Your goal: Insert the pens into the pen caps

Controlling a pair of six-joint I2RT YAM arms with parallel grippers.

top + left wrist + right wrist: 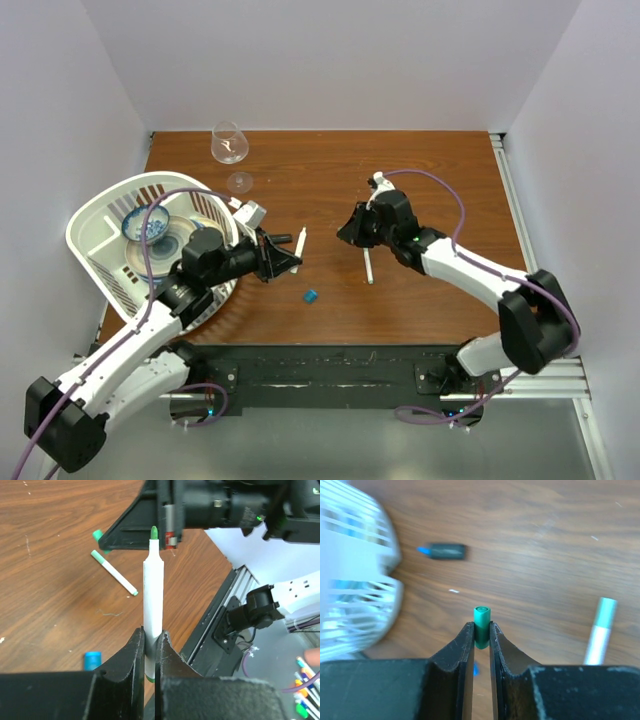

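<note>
The left gripper [151, 636] was clamped tight on a pen [153, 590], its green tip pointing out toward the right arm. The right gripper [481, 630] was pinched almost closed on a green cap [481, 622]. A second pen [368, 266] lay on the table [440, 180] just beside that gripper, and a blue cap [311, 296] sat nearer the front, between the arms

held pen [153, 595]: lower end buried between left gripper [151, 639] fingers
green cap [481, 616]: bottom half hidden in right gripper [481, 627] pinch
basket [355, 580]: blurred, cut by left edge
lying pen [599, 632]: blurred, lower end behind right gripper body
blue cap [92, 659]: bottom covered by left gripper body
dark object [447, 551]: blurred, blue tip, can't identify
top view: green cap too small to make out
</note>
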